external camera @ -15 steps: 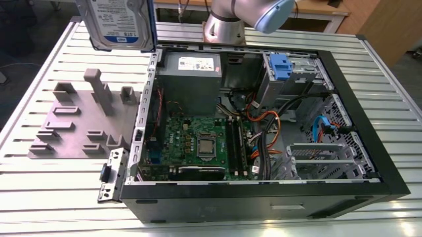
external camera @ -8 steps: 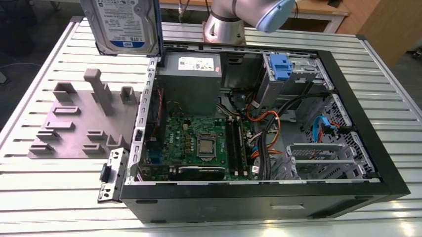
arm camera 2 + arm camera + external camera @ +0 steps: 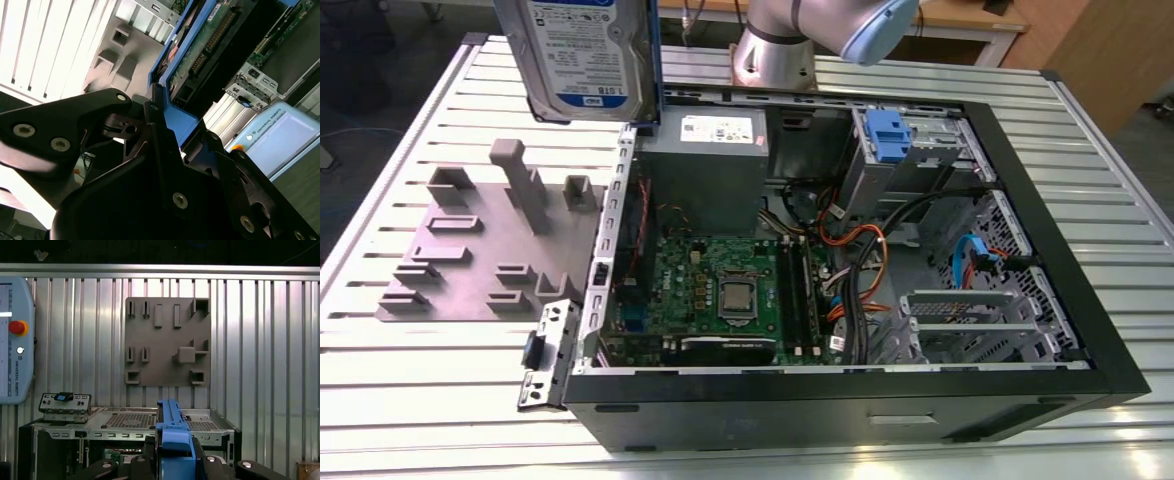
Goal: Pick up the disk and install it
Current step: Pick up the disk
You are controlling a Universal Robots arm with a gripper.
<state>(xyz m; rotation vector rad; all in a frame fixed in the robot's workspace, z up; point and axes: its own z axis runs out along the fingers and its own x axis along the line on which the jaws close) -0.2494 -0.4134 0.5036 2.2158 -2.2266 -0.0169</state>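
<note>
Up near the exterior view's top left, the disk hangs upright above the worktop, right by a corner of the open PC case. Its white-and-blue printed label faces the camera. In both wrist views the end effector is clamped on the disk's blue side rail, with the green circuit board showing in the second wrist view. The grey power supply has a small white sticker. A grey fixture plate sits beside the case, and a teach pendant with a red button lies on the slats.
</note>
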